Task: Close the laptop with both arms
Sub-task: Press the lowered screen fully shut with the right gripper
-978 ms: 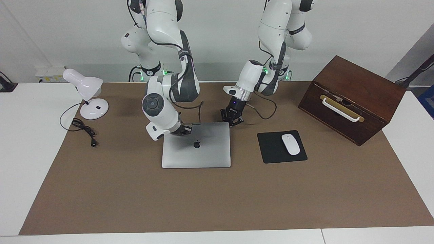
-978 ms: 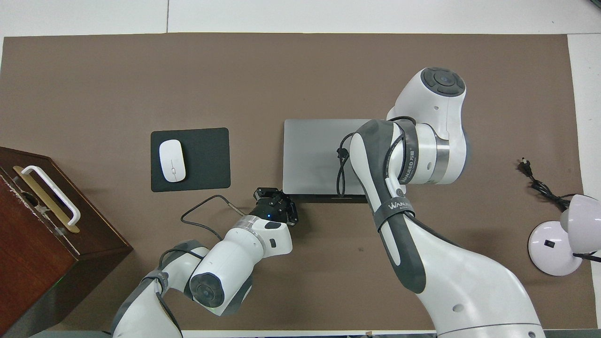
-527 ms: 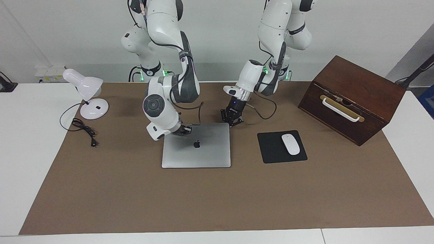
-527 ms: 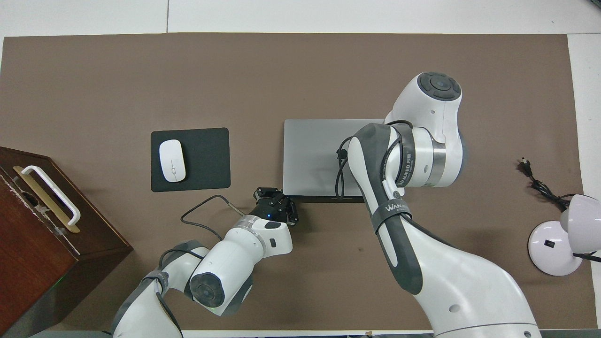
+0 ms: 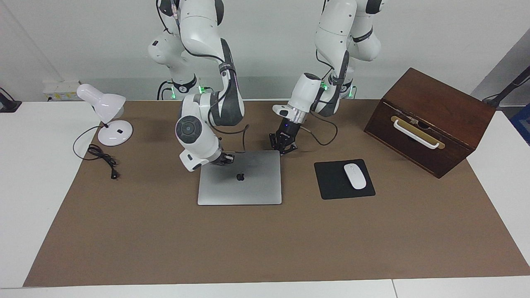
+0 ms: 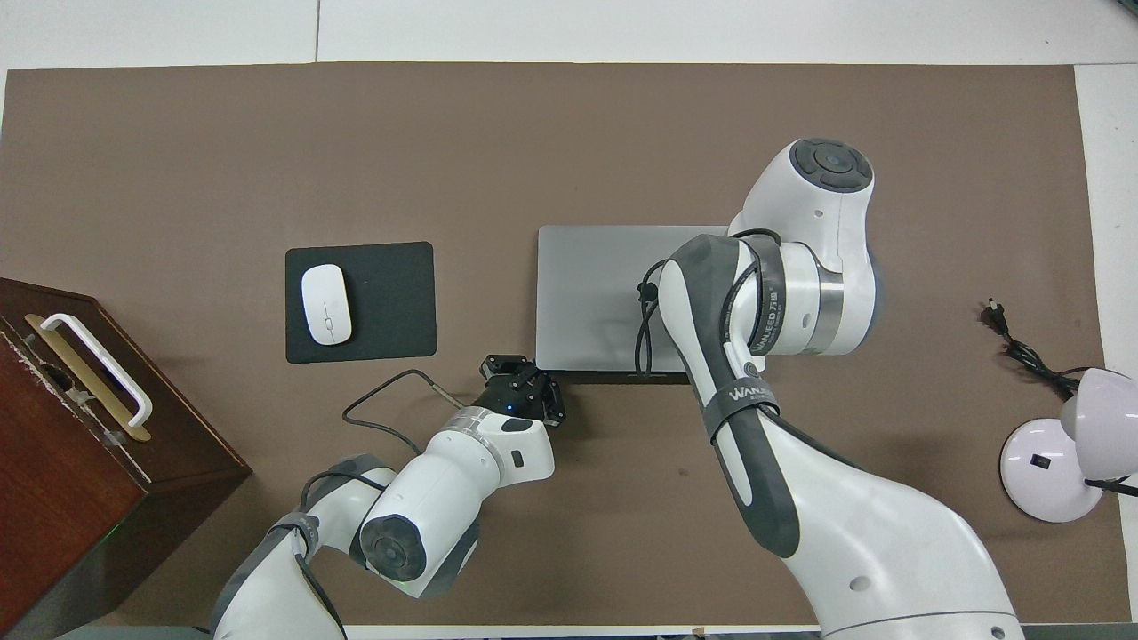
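The silver-grey laptop (image 5: 248,186) lies flat on the brown mat with its lid down and the black apple logo facing up; it also shows in the overhead view (image 6: 587,293). My right gripper (image 5: 225,158) is low at the laptop's edge nearest the robots, at the corner toward the right arm's end. In the overhead view my right arm's own forearm hides it. My left gripper (image 5: 283,147) points down just off the laptop's other near corner, close above the mat, and shows in the overhead view (image 6: 524,391).
A black mouse pad (image 5: 329,182) with a white mouse (image 5: 355,176) lies beside the laptop toward the left arm's end. A dark wooden box (image 5: 430,120) with a white handle stands past it. A white desk lamp (image 5: 105,111) and its cable (image 5: 101,159) are at the right arm's end.
My right arm has barely moved and its gripper is still at the laptop's edge. The laptop and the left arm have not moved.
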`<move>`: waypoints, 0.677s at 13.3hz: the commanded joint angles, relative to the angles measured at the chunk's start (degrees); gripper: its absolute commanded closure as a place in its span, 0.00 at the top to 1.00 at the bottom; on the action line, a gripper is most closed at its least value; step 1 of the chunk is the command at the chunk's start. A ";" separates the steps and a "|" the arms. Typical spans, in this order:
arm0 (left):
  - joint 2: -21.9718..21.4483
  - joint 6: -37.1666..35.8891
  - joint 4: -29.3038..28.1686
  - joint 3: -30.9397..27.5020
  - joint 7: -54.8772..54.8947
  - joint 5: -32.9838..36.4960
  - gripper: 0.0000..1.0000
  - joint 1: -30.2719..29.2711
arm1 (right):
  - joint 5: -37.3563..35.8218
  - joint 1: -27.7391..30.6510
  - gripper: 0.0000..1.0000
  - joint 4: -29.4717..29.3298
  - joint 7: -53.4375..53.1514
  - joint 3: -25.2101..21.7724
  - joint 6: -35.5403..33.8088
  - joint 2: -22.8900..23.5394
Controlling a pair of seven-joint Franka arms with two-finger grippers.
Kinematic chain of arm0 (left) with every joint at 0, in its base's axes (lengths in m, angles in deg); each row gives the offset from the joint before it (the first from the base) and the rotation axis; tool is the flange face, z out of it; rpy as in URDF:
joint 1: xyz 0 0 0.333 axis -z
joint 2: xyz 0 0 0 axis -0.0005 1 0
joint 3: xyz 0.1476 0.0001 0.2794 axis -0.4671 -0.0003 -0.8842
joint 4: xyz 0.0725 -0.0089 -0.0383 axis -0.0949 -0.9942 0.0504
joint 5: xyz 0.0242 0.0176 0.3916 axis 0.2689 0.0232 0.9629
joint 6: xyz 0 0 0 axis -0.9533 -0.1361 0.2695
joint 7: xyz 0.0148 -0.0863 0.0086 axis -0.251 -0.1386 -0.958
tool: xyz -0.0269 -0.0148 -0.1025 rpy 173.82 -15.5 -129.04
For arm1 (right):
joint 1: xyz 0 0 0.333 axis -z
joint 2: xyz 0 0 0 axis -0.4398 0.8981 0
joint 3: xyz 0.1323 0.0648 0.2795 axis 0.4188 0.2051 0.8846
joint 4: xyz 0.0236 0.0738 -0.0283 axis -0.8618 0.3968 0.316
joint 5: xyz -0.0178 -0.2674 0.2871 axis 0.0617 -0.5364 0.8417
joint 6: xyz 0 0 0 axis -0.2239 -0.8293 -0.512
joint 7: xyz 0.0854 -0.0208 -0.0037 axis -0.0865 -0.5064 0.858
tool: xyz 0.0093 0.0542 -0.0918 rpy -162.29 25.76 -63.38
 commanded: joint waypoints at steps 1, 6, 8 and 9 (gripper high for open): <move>1.81 -3.25 -0.66 -0.47 -0.21 -1.63 0.00 0.98 | -1.29 -0.94 0.00 2.29 0.77 -0.17 1.76 -1.75; 1.81 -3.25 -0.31 -0.47 -0.21 -2.86 0.00 1.06 | -1.29 -0.85 0.00 1.15 0.59 -0.17 0.36 -1.84; 1.81 -3.25 -0.31 -0.47 -0.21 -2.86 0.00 1.06 | -1.21 -0.85 0.00 0.45 0.24 -0.26 -0.08 -2.01; 1.89 -3.25 -0.31 -0.47 -0.21 -2.86 0.00 1.06 | -1.12 -0.85 0.00 0.10 0.16 -0.35 -0.60 -2.02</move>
